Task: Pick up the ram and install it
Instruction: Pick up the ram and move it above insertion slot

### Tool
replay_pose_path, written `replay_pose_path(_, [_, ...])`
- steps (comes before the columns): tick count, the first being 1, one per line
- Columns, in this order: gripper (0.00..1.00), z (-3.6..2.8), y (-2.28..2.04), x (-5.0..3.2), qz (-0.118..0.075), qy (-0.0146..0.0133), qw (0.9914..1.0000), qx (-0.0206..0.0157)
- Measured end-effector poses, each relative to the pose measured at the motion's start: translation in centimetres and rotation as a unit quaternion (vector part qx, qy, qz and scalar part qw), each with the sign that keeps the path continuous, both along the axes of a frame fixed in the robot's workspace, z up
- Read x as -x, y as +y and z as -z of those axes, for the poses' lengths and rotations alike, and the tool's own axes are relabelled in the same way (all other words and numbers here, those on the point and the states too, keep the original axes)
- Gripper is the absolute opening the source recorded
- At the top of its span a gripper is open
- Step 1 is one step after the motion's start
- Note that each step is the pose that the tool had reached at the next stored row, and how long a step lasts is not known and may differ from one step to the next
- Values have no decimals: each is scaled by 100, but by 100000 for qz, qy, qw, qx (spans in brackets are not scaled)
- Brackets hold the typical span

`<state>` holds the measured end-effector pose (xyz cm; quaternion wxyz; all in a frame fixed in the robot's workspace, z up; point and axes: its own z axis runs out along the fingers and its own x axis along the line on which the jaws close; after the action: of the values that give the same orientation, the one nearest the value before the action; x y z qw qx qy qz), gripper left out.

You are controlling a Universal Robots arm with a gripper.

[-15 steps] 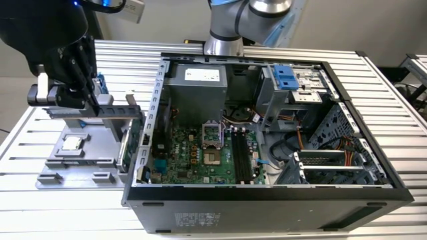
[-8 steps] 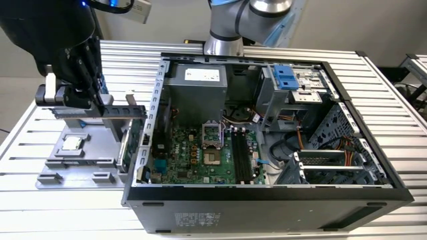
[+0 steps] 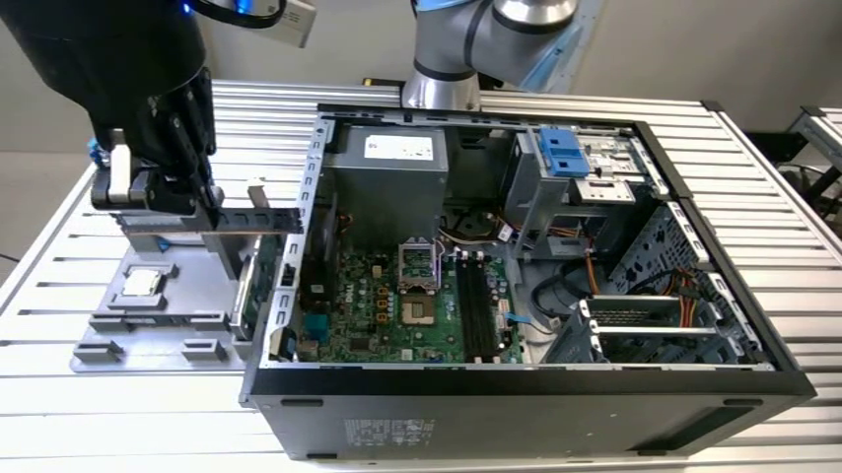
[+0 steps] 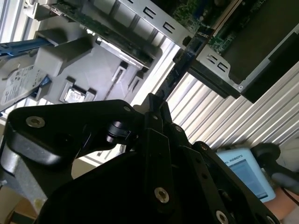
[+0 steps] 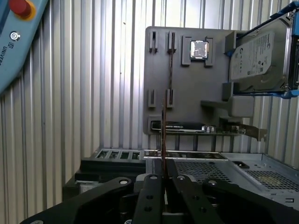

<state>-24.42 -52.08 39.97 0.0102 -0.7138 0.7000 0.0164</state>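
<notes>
While the gripper (image 5: 164, 176) is clamped on the ram (image 5: 163, 133), fingers pinch its two flat faces and the stick shows edge-on between them. In the exterior view it hangs in the air, long axis level and standing on edge. It sits above the grey fixture tray (image 3: 99, 345), just outside the open case's wall (image 3: 314, 177) on the exterior view's left. It's not in the motherboard slots (image 3: 480, 305).

Handling, my read:
- Light, stiff and very thin, so it likely snaps or twists if pushed off-axis.
- Faces are smooth, so it could slide in the pads under seating force.
- Grip the flat faces and stay off the contact edge.
- In the second wrist view a long part sticks out past the fingers, which gives leverage.

Print:
- white label on the power supply (image 3: 398, 148)
- label on the hard drive (image 5: 257, 53)
- sticker on the case's outer side (image 3: 388, 432)
- lettering on the blue pendant (image 5: 14, 44)

Not quoting any.
</notes>
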Motion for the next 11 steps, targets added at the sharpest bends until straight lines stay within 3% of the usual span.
replay_pose_path(11, [0,-1,0,-88,1,4,100000,5])
